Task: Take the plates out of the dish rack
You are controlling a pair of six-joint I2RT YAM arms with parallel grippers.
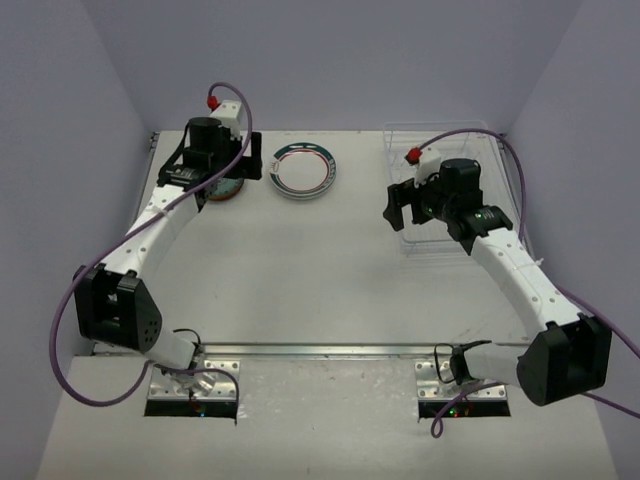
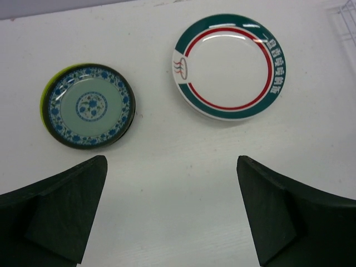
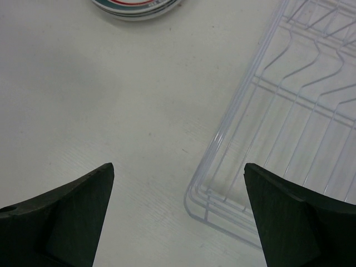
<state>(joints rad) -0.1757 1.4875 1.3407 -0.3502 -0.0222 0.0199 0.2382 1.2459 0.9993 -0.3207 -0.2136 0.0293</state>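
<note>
The dish rack [image 1: 445, 128] is a pale wire basket at the back right, and I see no plates in it. Its near-left corner [image 3: 222, 183] lies under my right gripper [image 3: 178, 167], which is open, empty and hovers above it [image 1: 425, 212]. A small teal-patterned plate [image 2: 89, 105] tops a stack with black and green rims at the back left [image 1: 222, 190]. A larger white plate with a teal and red rim [image 2: 228, 64] lies to its right [image 1: 303, 170]. My left gripper [image 2: 171, 161] is open and empty above the small stack [image 1: 212, 172].
The white table [image 1: 300, 270] is walled by pale panels at the back and sides. The larger plate's edge shows at the top of the right wrist view [image 3: 136, 8], seemingly on top of other plates. The arm bases stand at the near edge.
</note>
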